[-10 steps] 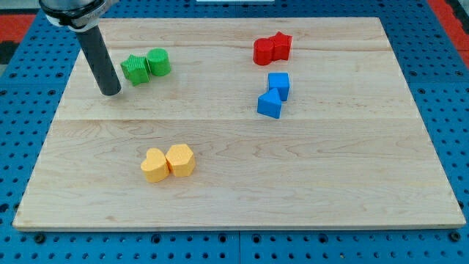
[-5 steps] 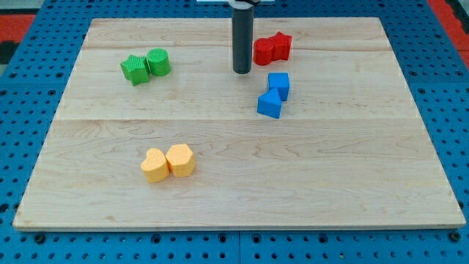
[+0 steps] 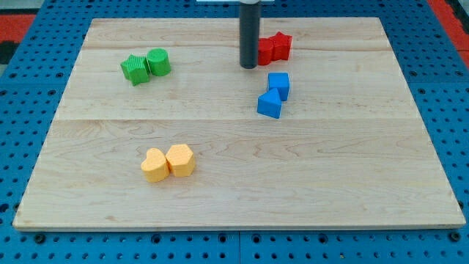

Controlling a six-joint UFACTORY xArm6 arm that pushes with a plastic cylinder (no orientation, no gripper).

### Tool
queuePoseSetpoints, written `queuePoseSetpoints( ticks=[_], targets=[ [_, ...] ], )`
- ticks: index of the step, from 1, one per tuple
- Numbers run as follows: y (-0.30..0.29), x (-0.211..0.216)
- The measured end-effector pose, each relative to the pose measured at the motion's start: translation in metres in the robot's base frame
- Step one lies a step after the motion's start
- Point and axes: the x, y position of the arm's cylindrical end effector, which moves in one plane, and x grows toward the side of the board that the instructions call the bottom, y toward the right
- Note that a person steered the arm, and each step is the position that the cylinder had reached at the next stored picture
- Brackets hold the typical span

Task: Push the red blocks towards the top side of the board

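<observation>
Since earlier, my tip reached the red blocks.

I have one camera only, so no second view overlaps it. It looks down at a slant from beyond the bottom edge of the wooden board, facing the top edge. It sits far enough back to take in all four edges plus a margin of blue pegboard.

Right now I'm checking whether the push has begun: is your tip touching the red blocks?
Cannot tell. In the camera view my tip sits at the left edge of the red blocks, the rod overlapping them, hiding any gap.
</observation>
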Motion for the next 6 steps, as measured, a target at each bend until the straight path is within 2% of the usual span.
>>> queuePoseSetpoints(
  ticks=[2,3,4,5,6],
  targets=[
    [0.028,-0.022],
    [0.054,-0.01],
    [0.078,-0.015],
    [0.078,-0.035],
    [0.068,-0.028]
  ],
)
